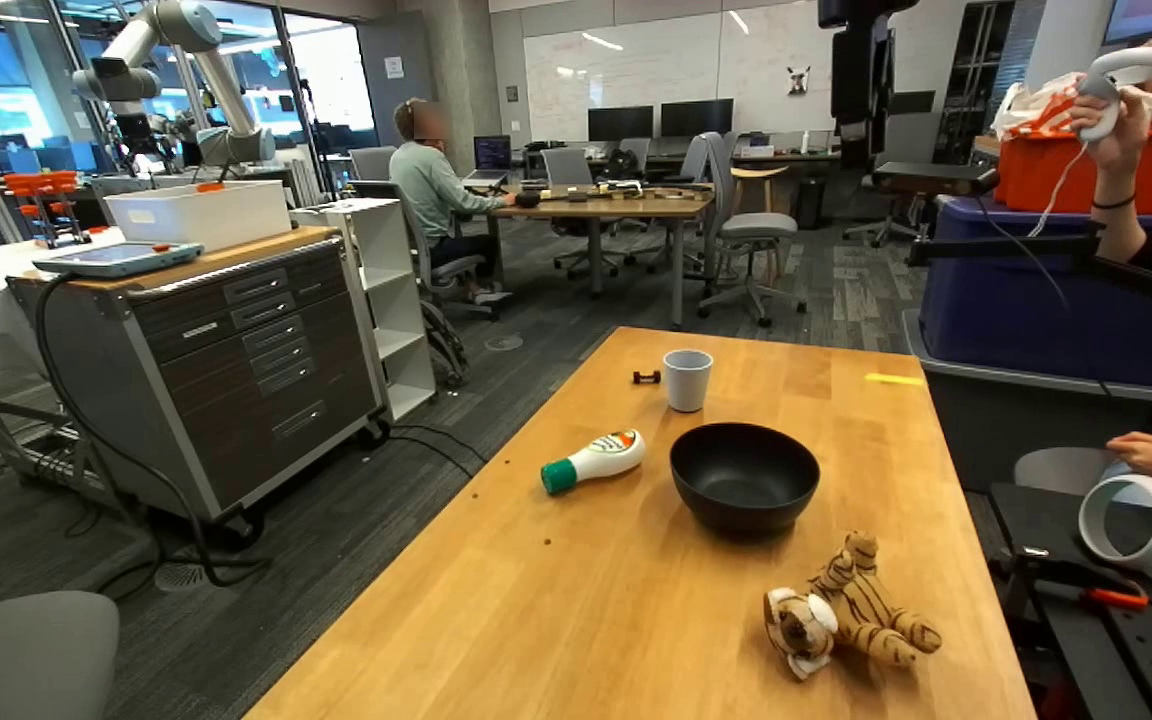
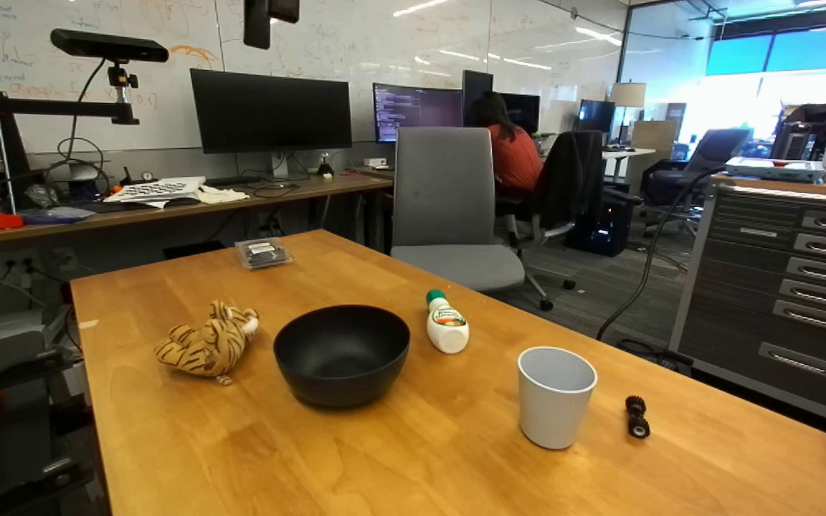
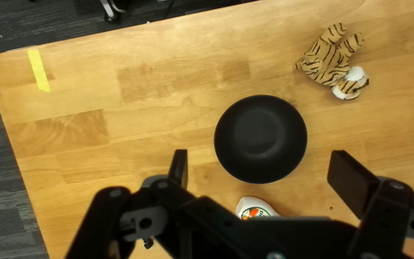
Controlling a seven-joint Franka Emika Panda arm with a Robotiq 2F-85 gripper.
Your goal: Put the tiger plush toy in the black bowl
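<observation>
The tiger plush toy lies on the wooden table beside the black bowl, apart from it. Both also show in an exterior view, the toy and the bowl. In the wrist view the bowl is empty and the toy lies to its upper right. My gripper is open with nothing between its wide-apart fingers, high above the table, with the bowl showing beyond the gap. Parts of the gripper show at the top edge in both exterior views.
A white bottle with a green cap lies beside the bowl. A small pale cup stands near a small black dumbbell-shaped piece. Yellow tape marks the table. A clear plastic packet lies at a table edge.
</observation>
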